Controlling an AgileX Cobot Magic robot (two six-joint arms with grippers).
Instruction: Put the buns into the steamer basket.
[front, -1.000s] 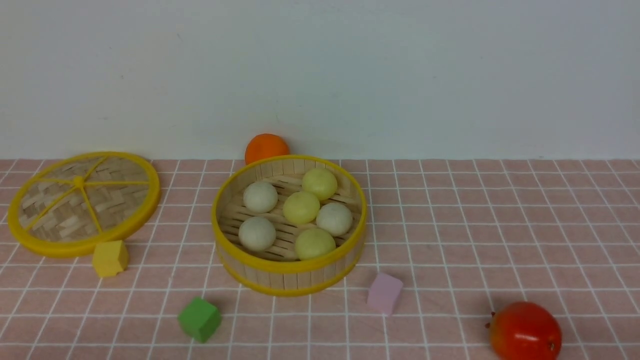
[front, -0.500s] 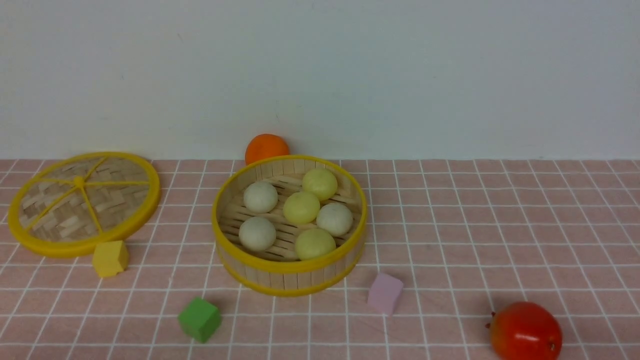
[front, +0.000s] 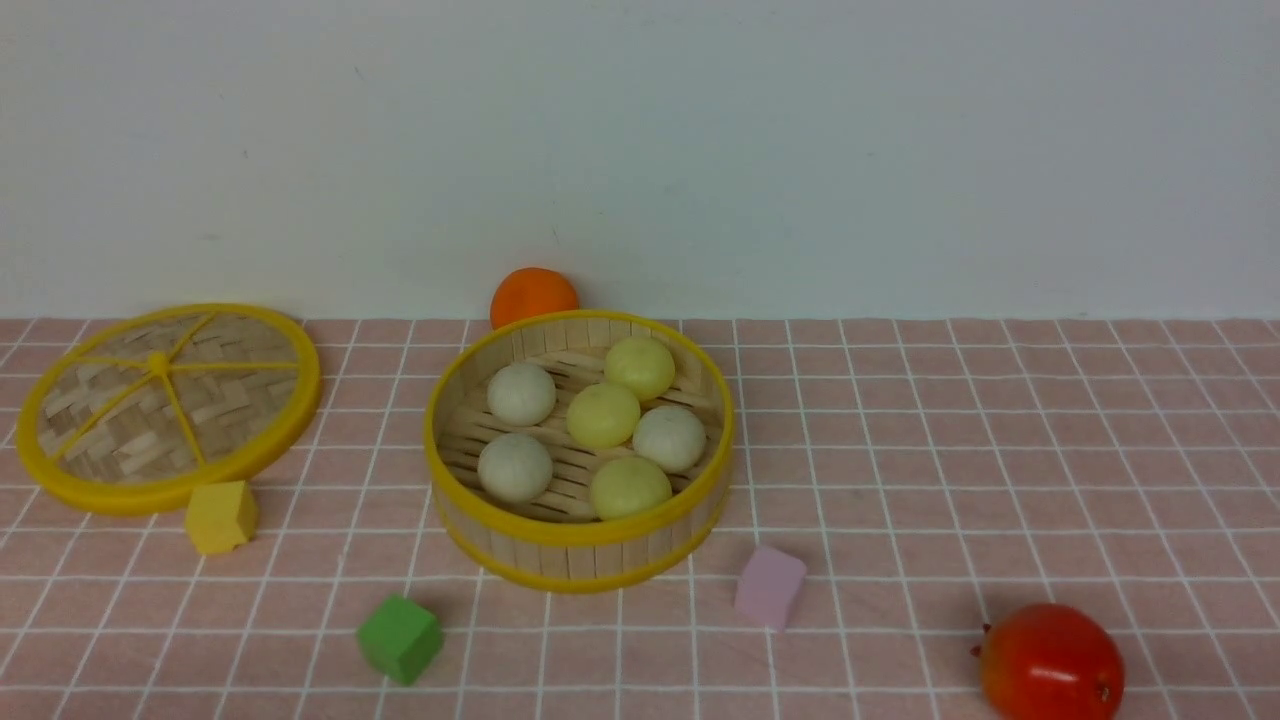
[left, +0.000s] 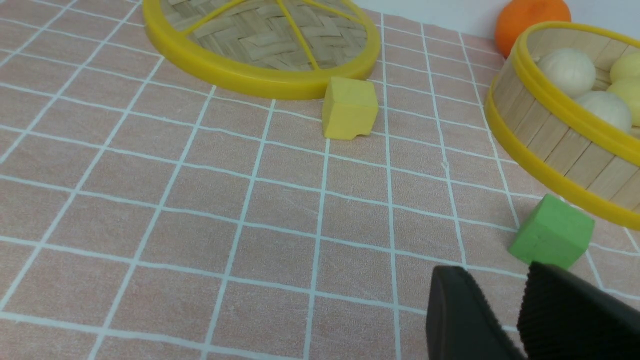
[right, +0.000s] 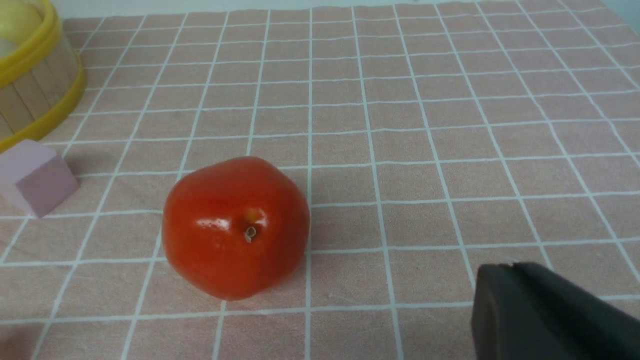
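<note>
The steamer basket (front: 578, 548) stands mid-table in the front view. Six buns lie on its slatted floor: three off-white ones (front: 521, 393) (front: 514, 467) (front: 669, 438) and three pale yellow ones (front: 640, 366) (front: 603, 414) (front: 629, 487). Neither gripper shows in the front view. In the left wrist view my left gripper (left: 495, 274) is slightly open and empty, low over the cloth, with the basket (left: 560, 160) beyond it. In the right wrist view my right gripper (right: 510, 267) is shut and empty, far from the basket's edge (right: 30, 85).
The flat woven lid (front: 165, 405) lies at the left with a yellow cube (front: 220, 516) in front of it. A green cube (front: 399, 638) and a lilac cube (front: 769, 586) sit before the basket. An orange fruit (front: 533, 295) is behind it, a red fruit (front: 1050, 663) front right.
</note>
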